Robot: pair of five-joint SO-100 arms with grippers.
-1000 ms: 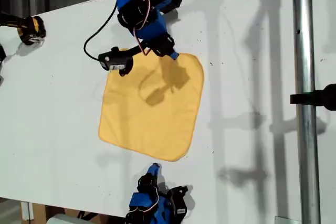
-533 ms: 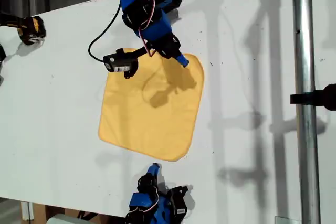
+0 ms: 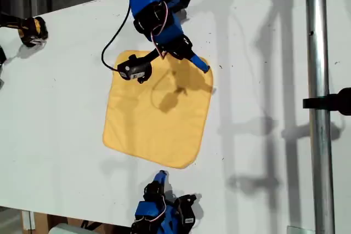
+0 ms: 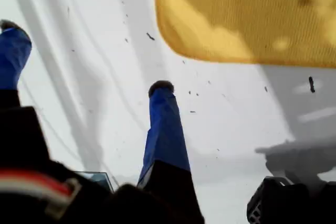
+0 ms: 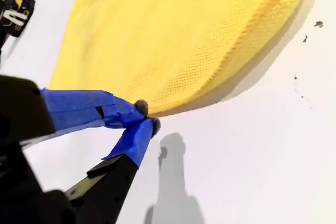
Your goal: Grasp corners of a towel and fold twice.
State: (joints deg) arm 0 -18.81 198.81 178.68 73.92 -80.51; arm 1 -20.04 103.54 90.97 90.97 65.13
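Observation:
The yellow towel (image 3: 159,113) lies flat on the white table (image 3: 263,152). My second gripper (image 3: 204,68) reaches down at the towel's far corner on the exterior view's right. In the second wrist view the towel (image 5: 184,35) has its hem raised off the table, with a shadow under it. My second gripper (image 5: 146,118) is pinched shut on that hem. My first gripper (image 3: 160,176) rests on the table just off the towel's near corner. In the first wrist view my first gripper (image 4: 86,56) stands open, its blue fingers (image 4: 163,124) short of the towel (image 4: 252,14).
A metal pole (image 3: 318,108) runs down the exterior view's right side, with a black clamp (image 3: 335,101) on it. A black and yellow object (image 3: 33,30) sits at the table's far edge on the exterior view's left. The second arm's camera module (image 3: 134,69) hangs over the towel's far edge.
My second gripper has moved along the towel's far edge toward the exterior view's right, reaching the corner. The first arm has not moved.

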